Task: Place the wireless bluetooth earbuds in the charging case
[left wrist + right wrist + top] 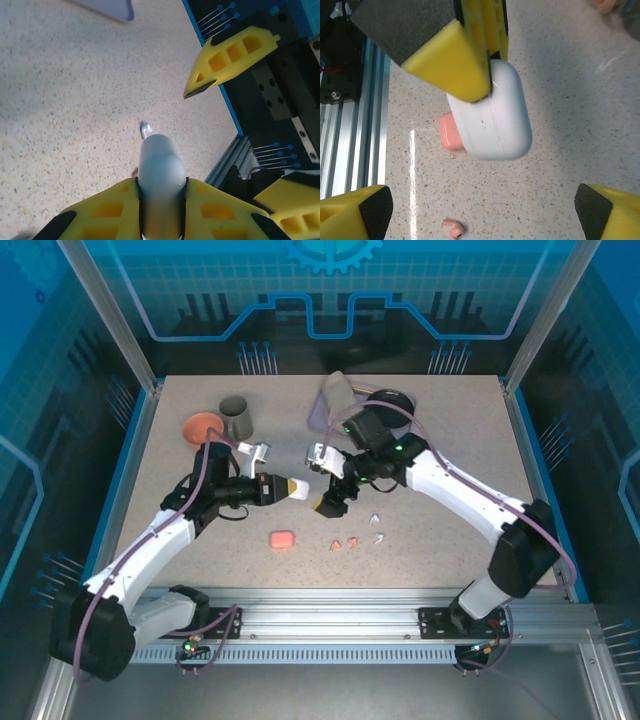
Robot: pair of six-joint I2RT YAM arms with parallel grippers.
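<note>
A closed white charging case (299, 487) (160, 165) (492, 112) hangs above the table, with my left gripper (287, 487) (161, 189) shut on it. My right gripper (330, 498) (485, 212) stands wide open just right of that case, with nothing between its fingers (230, 52). A pink case (283, 539) (451, 134) lies shut on the table below. The earbuds lie loose in front: two pink ones (345, 542) and two white ones (378, 528). One pink earbud (454, 229) lies under my right gripper, and a white earbud (145, 130) lies beyond the case's tip.
An orange bowl (203, 426) and a grey cup (237, 418) stand at the back left. A translucent purple piece (335, 400) and a dark round thing (395, 400) lie at the back middle. The metal rail (330, 605) runs along the near edge.
</note>
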